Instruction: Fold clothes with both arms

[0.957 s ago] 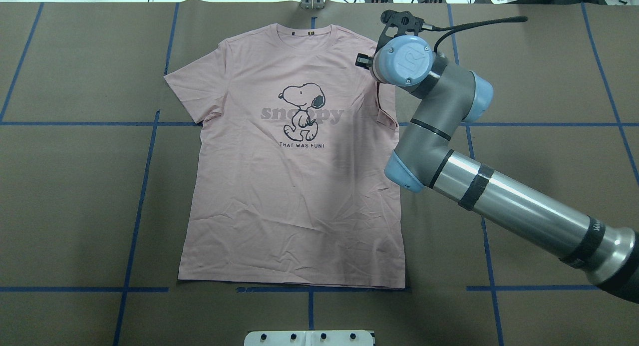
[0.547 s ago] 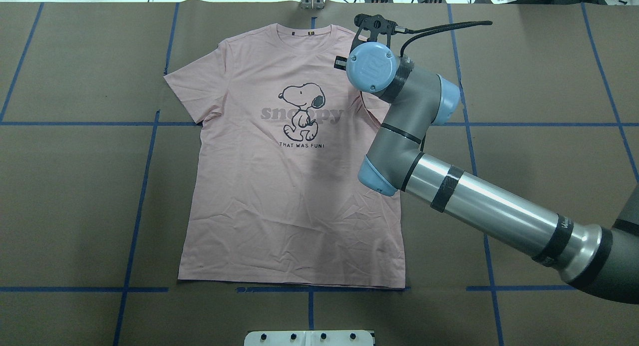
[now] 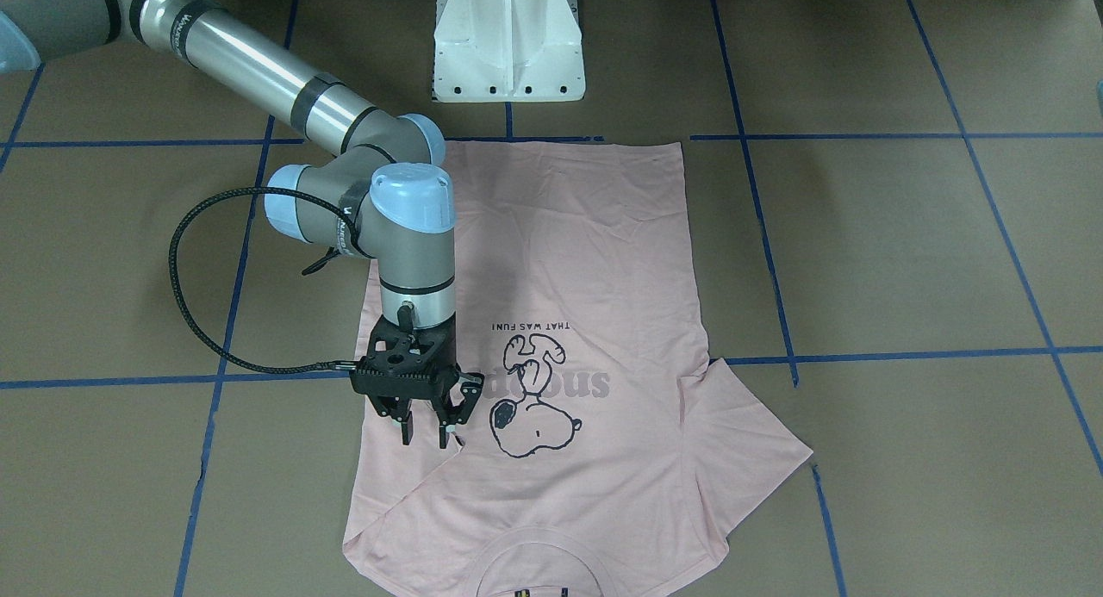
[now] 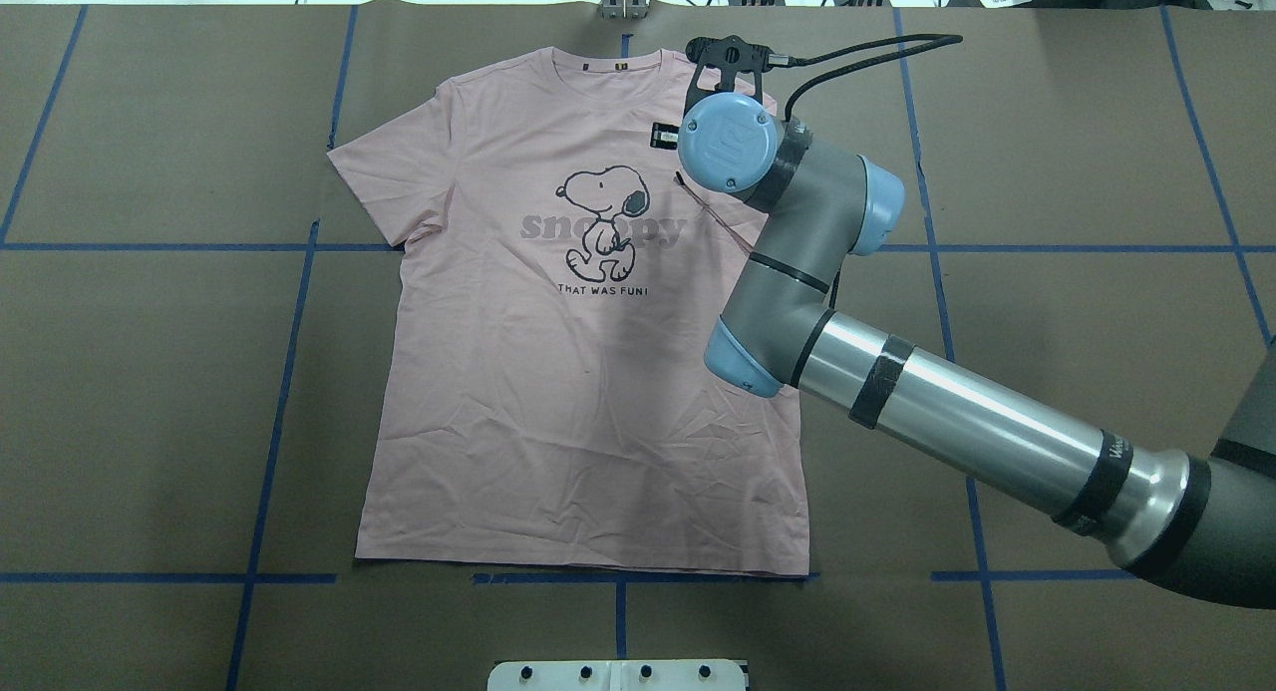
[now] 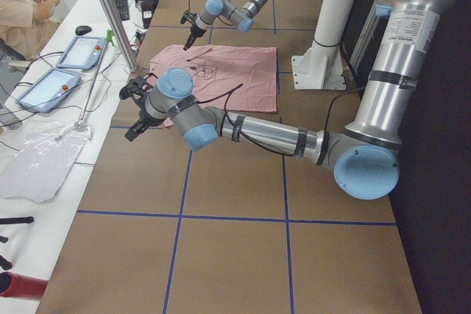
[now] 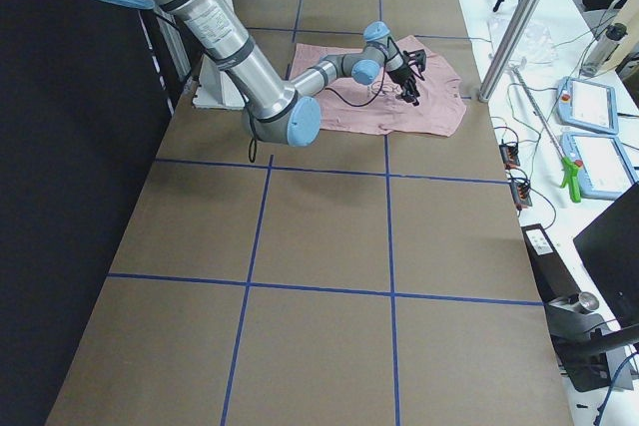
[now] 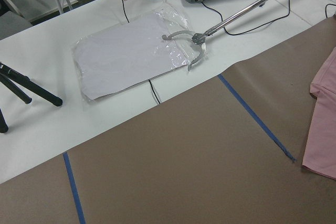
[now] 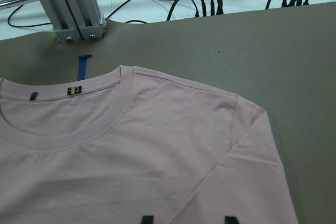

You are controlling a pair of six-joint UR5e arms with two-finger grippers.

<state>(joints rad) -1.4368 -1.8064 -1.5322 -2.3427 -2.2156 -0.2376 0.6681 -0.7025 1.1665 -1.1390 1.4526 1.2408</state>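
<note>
The pale pink T-shirt [image 4: 578, 392] lies flat and print up on the brown table; it also shows as the shirt [image 3: 586, 261]. Its sleeve on my right side is folded inward over the chest, and this folded sleeve [image 3: 388, 502] lies under the hand. My right gripper [image 3: 424, 432] hangs just above that fold beside the Snoopy print [image 3: 534, 407]. It is open, with nothing between its fingertips [image 8: 147, 219]. My left gripper [image 5: 132, 108] shows only in the left side view, off the shirt over bare table, and it is empty, but I cannot tell whether it is open or closed.
The white pedestal base [image 3: 508, 46] stands at the robot's side of the table. An aluminium post [image 8: 68, 9] and cables run along the far edge. Beyond the table's left end are a plastic bag [image 7: 131, 56], a grabber tool [image 7: 194, 40] and a seated person [image 5: 22, 5].
My right wrist has moved left from the shirt's outer shoulder edge toward the chest, and the sleeve's fold line has shifted inward with it.
</note>
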